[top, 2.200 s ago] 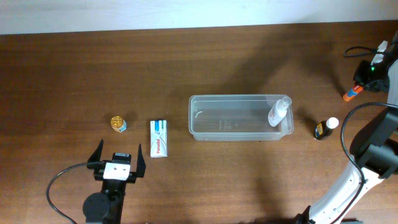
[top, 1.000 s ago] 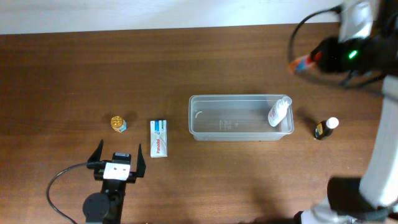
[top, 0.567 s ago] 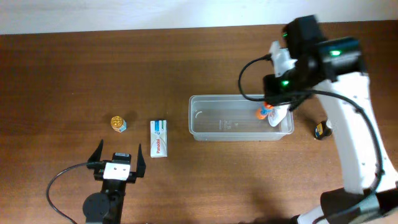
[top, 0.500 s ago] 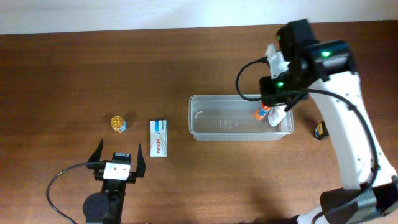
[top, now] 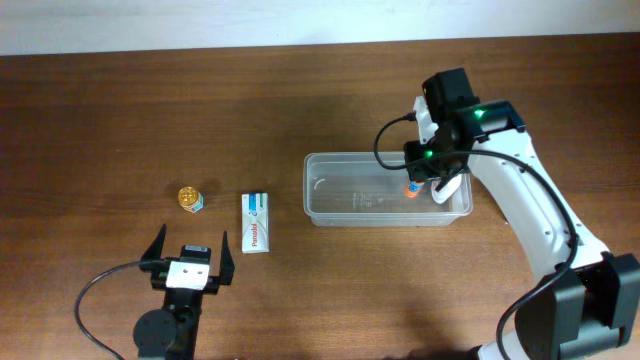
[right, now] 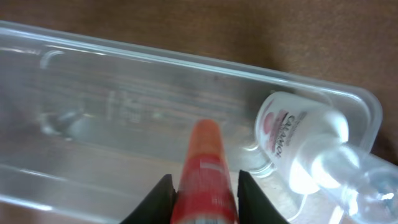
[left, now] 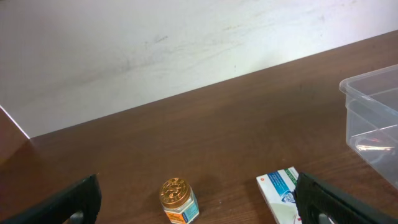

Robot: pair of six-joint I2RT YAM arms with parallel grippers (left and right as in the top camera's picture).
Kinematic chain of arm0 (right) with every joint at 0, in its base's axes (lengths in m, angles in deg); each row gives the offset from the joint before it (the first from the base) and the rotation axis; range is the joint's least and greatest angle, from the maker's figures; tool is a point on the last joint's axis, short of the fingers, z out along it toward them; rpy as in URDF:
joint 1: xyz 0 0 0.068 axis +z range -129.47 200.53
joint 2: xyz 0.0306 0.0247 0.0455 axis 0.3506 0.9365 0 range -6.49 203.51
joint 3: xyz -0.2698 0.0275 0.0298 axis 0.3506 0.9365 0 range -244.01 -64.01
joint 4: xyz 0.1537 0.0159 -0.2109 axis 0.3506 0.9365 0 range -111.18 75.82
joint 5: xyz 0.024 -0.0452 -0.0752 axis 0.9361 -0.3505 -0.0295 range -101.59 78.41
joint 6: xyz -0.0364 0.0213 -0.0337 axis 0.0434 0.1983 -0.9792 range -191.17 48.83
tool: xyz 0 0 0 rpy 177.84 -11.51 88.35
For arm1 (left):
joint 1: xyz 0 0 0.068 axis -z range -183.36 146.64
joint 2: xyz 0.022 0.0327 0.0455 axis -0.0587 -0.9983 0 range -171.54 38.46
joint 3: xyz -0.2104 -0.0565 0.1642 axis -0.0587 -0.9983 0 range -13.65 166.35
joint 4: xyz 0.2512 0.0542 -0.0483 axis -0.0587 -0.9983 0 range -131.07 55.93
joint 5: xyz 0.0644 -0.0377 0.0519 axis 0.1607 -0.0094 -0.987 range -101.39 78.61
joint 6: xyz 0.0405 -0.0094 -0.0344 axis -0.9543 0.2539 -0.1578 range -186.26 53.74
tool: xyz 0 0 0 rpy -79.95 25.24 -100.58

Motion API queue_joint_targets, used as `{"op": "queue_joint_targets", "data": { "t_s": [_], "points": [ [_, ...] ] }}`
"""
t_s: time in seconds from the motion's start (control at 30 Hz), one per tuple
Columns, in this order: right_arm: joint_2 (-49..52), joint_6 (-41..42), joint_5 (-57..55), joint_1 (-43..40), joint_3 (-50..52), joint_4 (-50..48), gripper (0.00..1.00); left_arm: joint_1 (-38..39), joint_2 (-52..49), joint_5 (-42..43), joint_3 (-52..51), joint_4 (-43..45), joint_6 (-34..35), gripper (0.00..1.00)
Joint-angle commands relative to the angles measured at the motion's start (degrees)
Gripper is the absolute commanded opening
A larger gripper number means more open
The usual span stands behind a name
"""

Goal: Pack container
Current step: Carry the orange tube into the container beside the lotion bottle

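Container (top: 345, 195) sits on the brown wood surface (top: 300, 100), long side running left-right. Clear tub, rounded corners, rim all round.

Right fingers (right: 163, 198) are over the container's right part, pointing down into it. They're closed on an orange tube (right: 204, 152), one dark finger each side, tube pinched btwn them. Tube's free end points down inside the walls. Wrist view is too blurred to say whether it touches the container floor. From overhead, only a small orange-red bit shows under the arm, inside the container near its right end.

White bottle (right: 289, 140) w/ pink label lies tilted in the container's right end, clear cap toward the right corner, near the wall. Tube is just beside it, on the side toward the container's middle. Touching or not: can't tell.

Left fingers (top: 157, 250) are well apart from the container, off its left end and on the robot's side of it. They're spread wide w/ nothing btwn them, holding nothing.

White box (top: 257, 221) w/ blue-green and red print lies flat near the container's left end, not touching it. Long side runs crosswise to the container's. Small jar w/ gold lid (top: 190, 199) stands upright beyond the box, farther from the container, apart from the box.

In the left wrist view, jar and box show ahead btwn the two spread fingers. The container's left corner shows at the frame's edge, past the box.
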Motion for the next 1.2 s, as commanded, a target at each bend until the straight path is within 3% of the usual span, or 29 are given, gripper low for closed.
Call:
{"op": "queue_joint_targets", "data": {
  "t_s": [0.0, 0.63, 0.87, 1.17],
  "points": [
    [-0.3, 0.4, -3.8, 0.2, 1.5, -1.3, 0.28, -0.4, 0.3, 0.0, -0.2, -0.3, 0.8, 0.99],
    [3.3, 0.2, -5.8, -4.1, 3.1, -8.0, 0.28, -0.4, 0.3, 0.0, -0.2, -0.3, 0.8, 0.99],
    [3.3, 0.2, -5.6, -4.1, 2.9, -8.7, 0.42, -0.4, 0.3, 0.0, -0.2, -0.3, 0.8, 0.99],
    [3.3, 0.2, -2.1, -4.1, -6.5, -4.4, 0.49, -0.4, 0.3, 0.0, -0.2, -0.3, 0.8, 0.99]
  ]
}}
